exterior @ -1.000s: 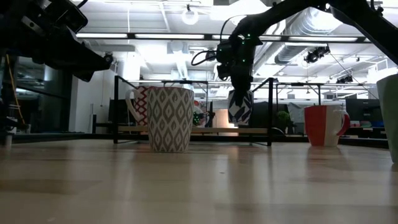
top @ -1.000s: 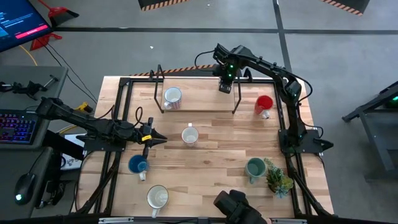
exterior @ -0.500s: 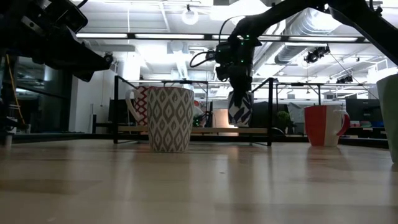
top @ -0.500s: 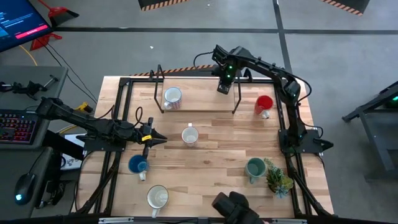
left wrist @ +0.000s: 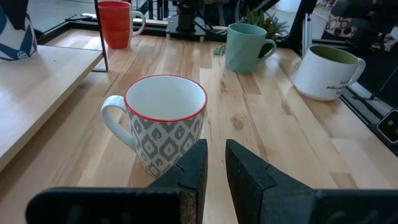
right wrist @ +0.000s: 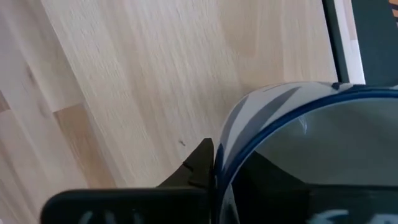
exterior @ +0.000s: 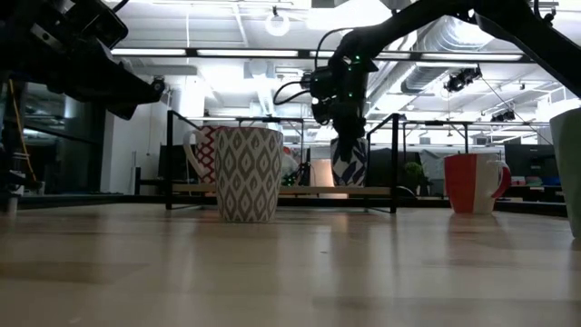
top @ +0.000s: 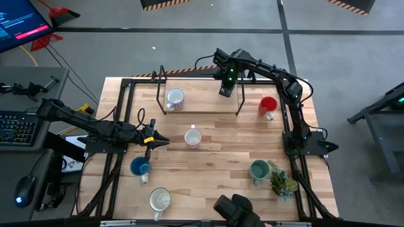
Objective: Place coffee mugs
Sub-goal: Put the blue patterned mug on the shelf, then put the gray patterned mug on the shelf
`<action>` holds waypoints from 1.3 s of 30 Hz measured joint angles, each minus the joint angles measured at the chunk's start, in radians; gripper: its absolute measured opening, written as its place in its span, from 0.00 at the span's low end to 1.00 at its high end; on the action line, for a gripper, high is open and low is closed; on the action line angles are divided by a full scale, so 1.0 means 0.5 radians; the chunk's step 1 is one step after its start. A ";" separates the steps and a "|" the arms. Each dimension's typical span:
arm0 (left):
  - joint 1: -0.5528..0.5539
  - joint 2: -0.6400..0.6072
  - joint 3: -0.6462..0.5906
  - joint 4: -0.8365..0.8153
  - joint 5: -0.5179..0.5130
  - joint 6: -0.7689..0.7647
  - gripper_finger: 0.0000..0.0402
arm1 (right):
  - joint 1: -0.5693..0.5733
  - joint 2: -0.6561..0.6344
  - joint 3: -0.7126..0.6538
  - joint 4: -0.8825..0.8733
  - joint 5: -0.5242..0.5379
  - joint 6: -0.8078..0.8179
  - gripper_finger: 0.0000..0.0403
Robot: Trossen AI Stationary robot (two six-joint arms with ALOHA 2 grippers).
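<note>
1. Table (top: 214,157): light wood top with a low raised shelf (top: 202,102) at its far edge.
2. Right gripper (top: 226,90) sits over the shelf's right end. Its fingers straddle the rim of a blue-and-white patterned mug (exterior: 349,163), one finger inside and one outside. Mug bottom looks level with the shelf board; cannot tell whether it's actually touching.
3. Left gripper (top: 159,141) hovers above the table, fingers (left wrist: 198,168) narrow with only a slim gap between them, nothing in them.
4. Grey-patterned mug with red rim (left wrist: 165,127): upright, just ahead of the left fingertips, handle facing the shelf.
5. Red mug (top: 267,106): on the table beside the right gripper, just off the shelf end.
6. White patterned mug (top: 175,98): on the shelf, well apart from the right gripper.
7. Teal mug (top: 258,170), blue mug (top: 139,168), cream mug (top: 160,200): near edge.
</note>
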 joint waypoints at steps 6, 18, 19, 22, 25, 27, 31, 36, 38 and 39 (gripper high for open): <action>0.000 -0.001 0.000 -0.001 -0.001 0.001 0.12 | 0.000 0.001 -0.002 0.013 -0.002 -0.010 0.17; 0.000 -0.001 0.000 -0.005 -0.001 0.001 0.12 | 0.000 -0.025 -0.003 0.020 0.008 -0.017 0.26; 0.000 0.000 0.000 -0.006 -0.001 0.001 0.12 | 0.000 -0.041 -0.003 0.023 0.014 -0.024 0.26; 0.000 -0.001 0.000 -0.006 -0.001 0.001 0.12 | 0.000 -0.102 -0.003 0.045 0.037 -0.034 0.26; 0.000 -0.001 0.000 -0.007 -0.001 0.001 0.12 | 0.000 -0.165 -0.003 0.044 0.070 -0.038 0.26; 0.000 -0.001 0.000 -0.007 -0.001 0.001 0.12 | 0.000 -0.217 -0.003 0.036 0.089 -0.038 0.26; 0.000 0.000 0.000 -0.007 -0.001 0.001 0.12 | 0.009 -0.336 -0.003 -0.002 0.067 -0.006 0.26; 0.000 -0.001 0.000 -0.007 -0.001 0.001 0.12 | 0.060 -0.503 -0.003 -0.058 0.033 -0.012 0.26; 0.000 0.000 0.000 -0.007 -0.001 0.001 0.12 | 0.085 -0.572 -0.003 -0.114 0.018 -0.025 0.26; 0.000 0.000 0.000 -0.007 -0.001 0.001 0.12 | 0.101 -0.606 -0.003 -0.159 0.004 -0.032 0.26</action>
